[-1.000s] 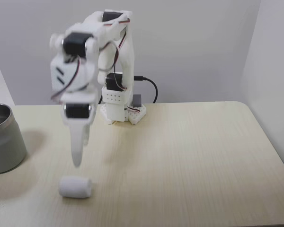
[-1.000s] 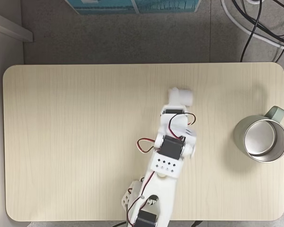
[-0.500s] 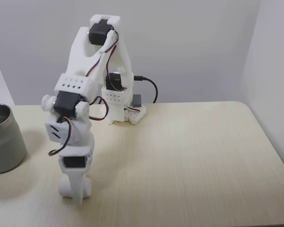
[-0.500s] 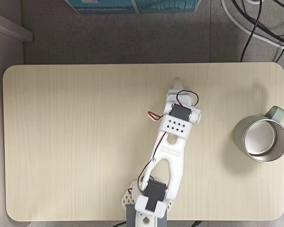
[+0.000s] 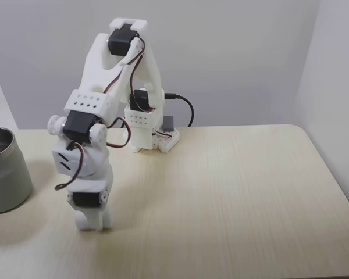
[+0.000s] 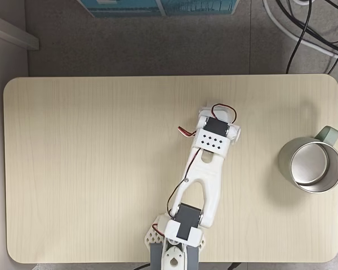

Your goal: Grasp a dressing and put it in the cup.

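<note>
1. Going left to right in the side-on fixed view: the cup [image 5: 6,170] sits at the far left edge of the table [image 5: 232,197], brushed metal, partly cut off by the frame. From here I can't see anything inside it.

2. Next over is the arm [image 5: 99,104], folded forward and pointing straight down. The gripper [image 5: 93,224] is right at the tabletop, near the front edge.

3. The dressing is the annoying part. There's some white down at the fingertips, but white roll against white plastic, I honestly can't separate the two. I'd guess it's under or between the fingers. In the top-down fixed view the arm [image 6: 205,163] covers that spot too.

4. Gripper state: can't tell. The wrist body blocks the fingertips in both fixed views, so I won't call it apart or clamped.

5. Top-down view flips the layout: the cup [image 6: 311,167] is over at the right edge there, with a pale green handle, well apart from the gripper.

6. Progress, my read: I'm at the grasp step. Nothing delivered yet. Left to do is confirm the grip, lift, swing across to the cup and drop it in.
</note>
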